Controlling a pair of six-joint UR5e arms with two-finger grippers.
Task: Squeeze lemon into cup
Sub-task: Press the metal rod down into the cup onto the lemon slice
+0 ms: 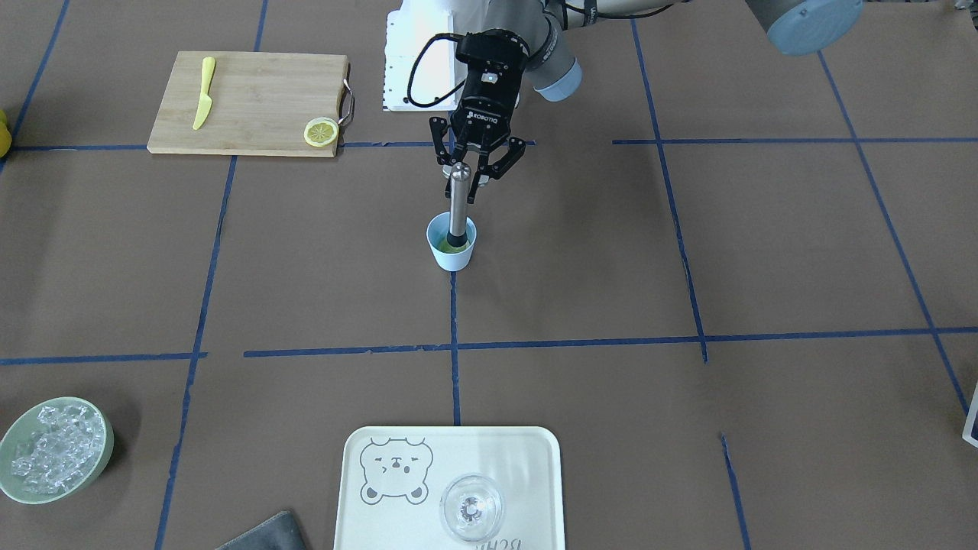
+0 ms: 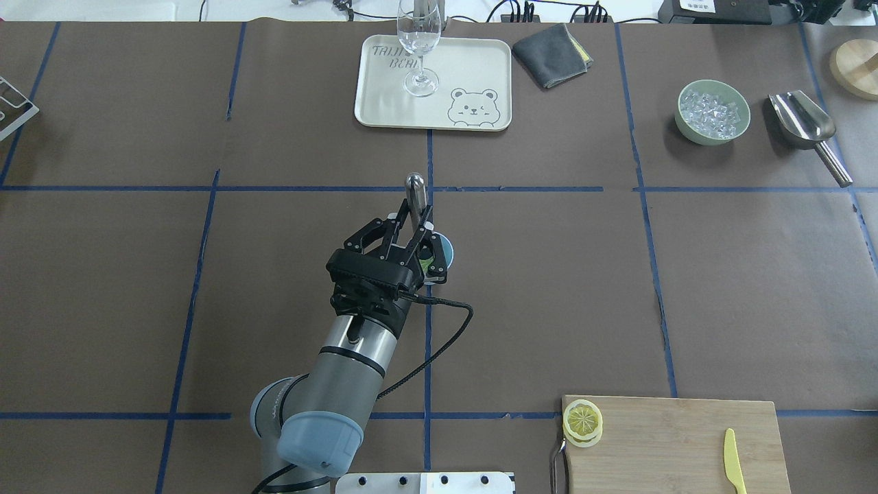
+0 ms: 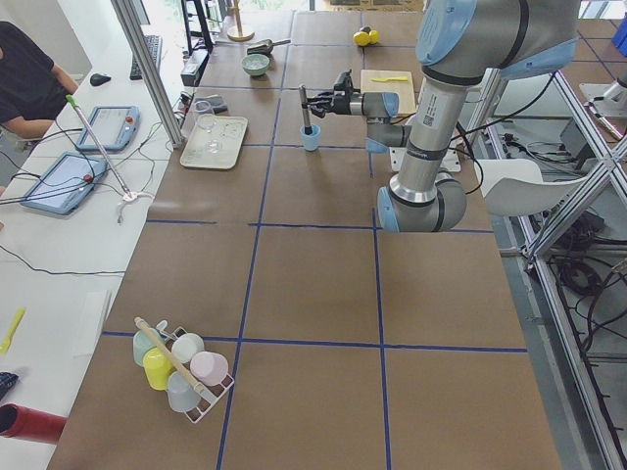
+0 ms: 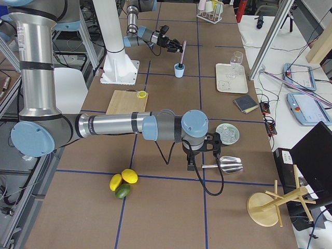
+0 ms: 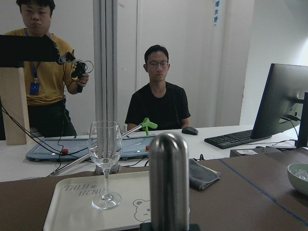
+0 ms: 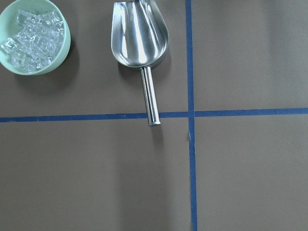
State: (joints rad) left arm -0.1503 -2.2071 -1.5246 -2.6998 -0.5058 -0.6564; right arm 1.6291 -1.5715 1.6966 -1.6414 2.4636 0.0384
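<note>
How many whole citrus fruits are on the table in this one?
3. One yellow fruit, a second yellow fruit and a green fruit lie bunched together near the table's end on the robot's right. A fourth could hide behind them.

Bright, even overhead light; soft, short shadows lie beside the cup [image 1: 452,260] and bowl [image 6: 66,48]. Glare streaks the scoop [image 6: 139,33]. In the left wrist view the near rod [image 5: 168,178] is blurred.
</note>
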